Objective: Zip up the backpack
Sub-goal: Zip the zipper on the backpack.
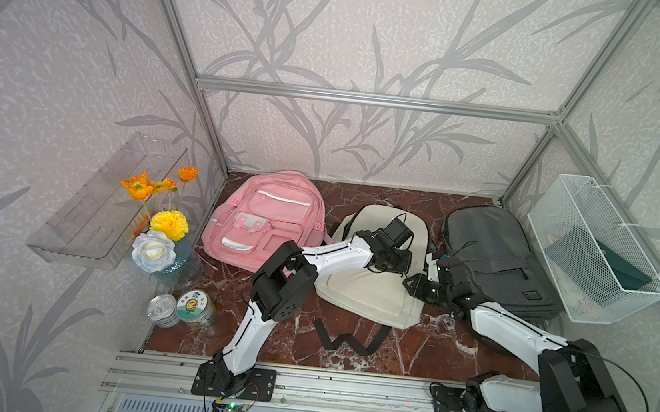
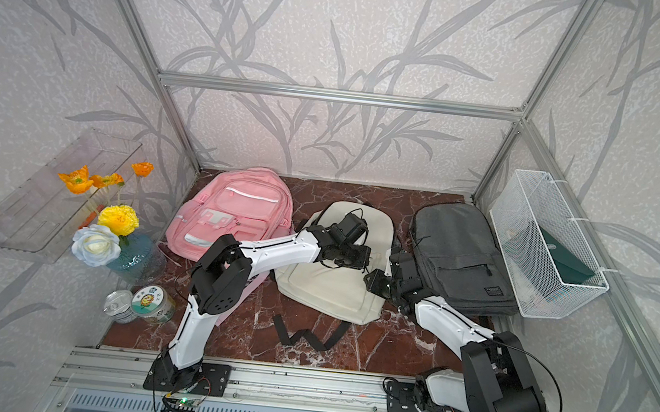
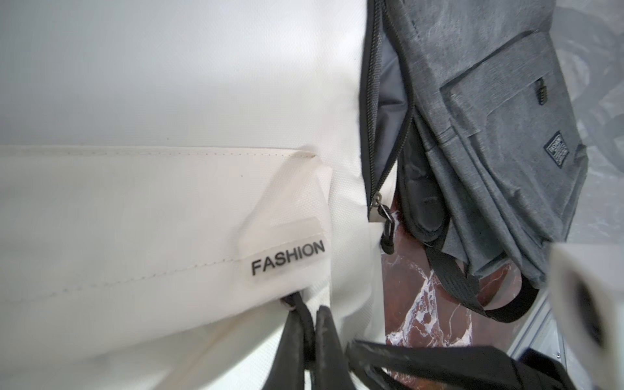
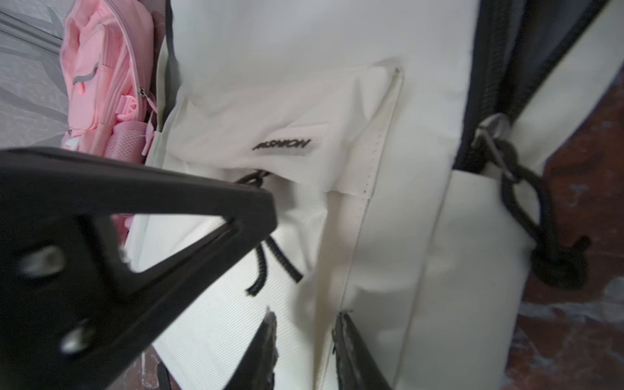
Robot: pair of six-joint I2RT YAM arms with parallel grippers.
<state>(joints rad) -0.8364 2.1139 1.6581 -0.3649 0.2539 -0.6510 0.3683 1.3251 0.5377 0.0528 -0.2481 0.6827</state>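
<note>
Cord [image 4: 270, 260] of the cream backpack [image 1: 369, 294] sits pinched in our left gripper [image 3: 312, 320], and the pocket mouth [image 3: 169, 150] runs crosswise, away from our narrowly parted right gripper [image 4: 305, 319].

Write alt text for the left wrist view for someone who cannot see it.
The left end effector is shut on the black zipper cord of a cream backpack, next to its FASHION label. The cream backpack's zipper is partly open, and beside it a grey backpack lies on the red marble table.
</note>
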